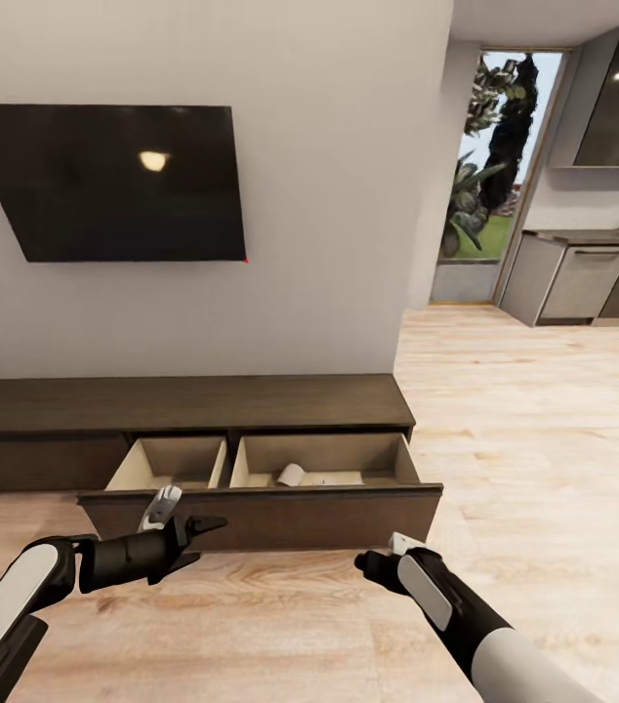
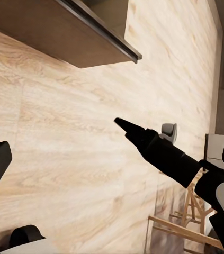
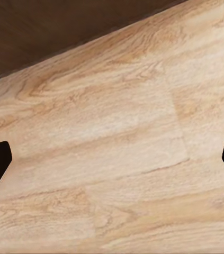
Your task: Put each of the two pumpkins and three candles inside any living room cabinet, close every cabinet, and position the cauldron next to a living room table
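Left hand [image 1: 195, 532] spread at cabinet [image 1: 251, 400] drawer edge.

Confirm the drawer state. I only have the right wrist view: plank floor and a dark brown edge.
Observer: Open. In the head view, the long low dark-brown wooden cabinet has its wide drawer front pulled out.
Operator: Anything inside?
Observer: A short pale beige wax candle lies tilted in the right compartment.
Operator: Other arm?
Observer: The left claw is open and holds nothing, just in front of that drawer front.
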Controlling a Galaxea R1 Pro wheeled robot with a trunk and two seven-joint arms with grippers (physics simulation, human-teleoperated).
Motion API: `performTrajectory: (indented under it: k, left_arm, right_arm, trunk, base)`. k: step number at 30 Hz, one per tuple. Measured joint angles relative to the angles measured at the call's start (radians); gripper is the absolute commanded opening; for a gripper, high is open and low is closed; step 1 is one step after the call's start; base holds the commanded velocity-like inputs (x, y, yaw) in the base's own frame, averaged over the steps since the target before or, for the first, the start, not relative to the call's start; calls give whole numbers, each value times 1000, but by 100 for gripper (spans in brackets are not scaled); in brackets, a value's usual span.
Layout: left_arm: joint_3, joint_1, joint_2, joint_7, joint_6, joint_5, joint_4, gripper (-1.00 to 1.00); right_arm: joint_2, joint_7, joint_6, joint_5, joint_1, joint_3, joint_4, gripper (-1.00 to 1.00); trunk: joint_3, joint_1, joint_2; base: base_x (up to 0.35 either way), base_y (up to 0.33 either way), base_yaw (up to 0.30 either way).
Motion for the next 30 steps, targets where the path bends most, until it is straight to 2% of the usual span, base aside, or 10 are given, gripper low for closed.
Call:
performTrajectory:
  k: [6,15,21,23,25,30]
  left_arm:
    - [0,0,0,0,0,0,0,100]
    - [0,0,-1,2,-2,-2,0,100]
    - [0,0,-3,14,-6,-20,1,100]
    - [1,0,-3,30,-9,-39,8,100]
    - [4,-1,-4,57,-12,-72,21,100]
    - [7,-3,-15,96,-30,-204,63,100]
  right_arm:
    - [0,0,-1,0,0,-10,1,100]
    - [0,0,-1,0,0,-10,1,100]
    - [0,1,-9,2,0,-10,1,100]
    - [0,1,-14,8,0,-10,2,100]
    - [0,1,-17,14,0,-9,2,100]
    - [0,1,-37,19,0,-9,2,100]
  trunk:
    - [0,0,0]
    - [-28,34,-63]
    - [-47,57,-105]
    - [-53,65,-119]
    - [-59,73,-133]
    - [-75,92,-168]
  base:
    - [-4,0,0]
    - [0,0,0]
    - [0,0,0]
    - [0,0,0]
    - [0,0,0]
    - [0,0,0]
